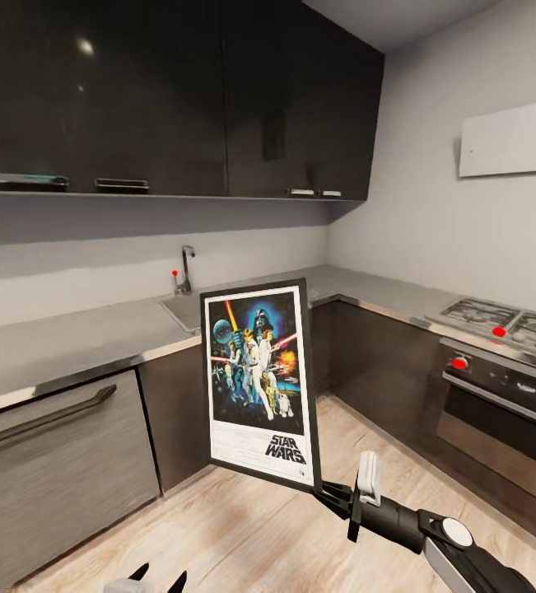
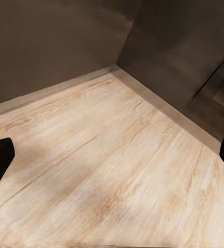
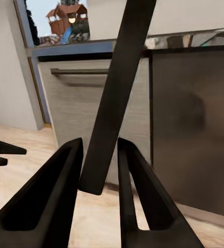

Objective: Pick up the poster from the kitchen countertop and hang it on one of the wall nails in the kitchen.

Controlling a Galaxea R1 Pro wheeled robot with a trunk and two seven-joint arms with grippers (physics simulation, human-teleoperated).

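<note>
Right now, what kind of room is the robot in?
A kitchen, it looks like. There is a sink with a tap set in the long grey countertop, a gas hob over an oven, and dark cupboards up on the wall.

corner kitchen under soft light: glossy black wall cupboards [image 1: 177, 91] against pale grey walls [image 1: 432, 214], tap [image 1: 186, 269] over a sink set into the worktop, gas hob [image 1: 506, 317] above a built-in oven [image 1: 498, 412] with red knobs, dark base units, steel-fronted dishwasher [image 1: 53, 461], light wood-plank floor [image 1: 251, 535].
</note>
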